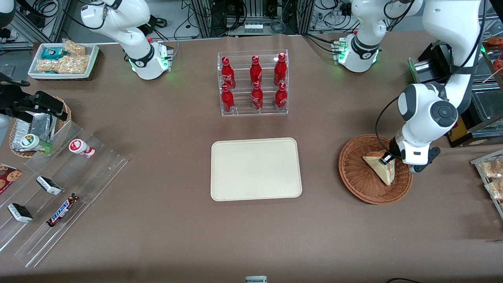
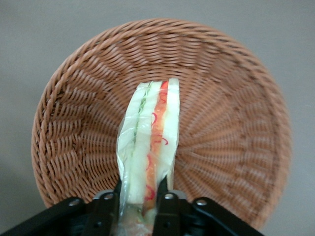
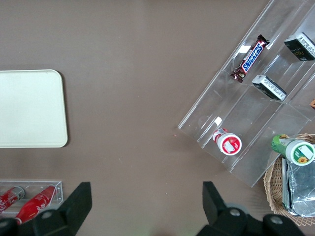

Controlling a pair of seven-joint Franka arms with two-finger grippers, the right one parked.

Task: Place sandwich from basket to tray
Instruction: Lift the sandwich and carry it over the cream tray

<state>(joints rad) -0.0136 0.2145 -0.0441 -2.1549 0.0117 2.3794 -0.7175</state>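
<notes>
The sandwich (image 1: 382, 166), a pale bread wedge in clear wrap with red-orange and green filling, is held up above the round reddish-brown wicker basket (image 1: 359, 181) toward the working arm's end of the table. My left gripper (image 1: 387, 158) is above the basket with a finger on each side of the sandwich. In the left wrist view the black fingers (image 2: 165, 206) press against both faces of the sandwich (image 2: 150, 142), with the basket (image 2: 231, 123) under it. The cream tray (image 1: 256, 169) lies at the table's middle, beside the basket, with nothing on it.
A clear rack of red cola bottles (image 1: 254, 83) stands farther from the front camera than the tray. A clear stepped shelf with snack bars (image 1: 59, 192) and a smaller wicker basket with foil items (image 1: 35, 129) lie toward the parked arm's end. A white snack tray (image 1: 63, 61) sits there too.
</notes>
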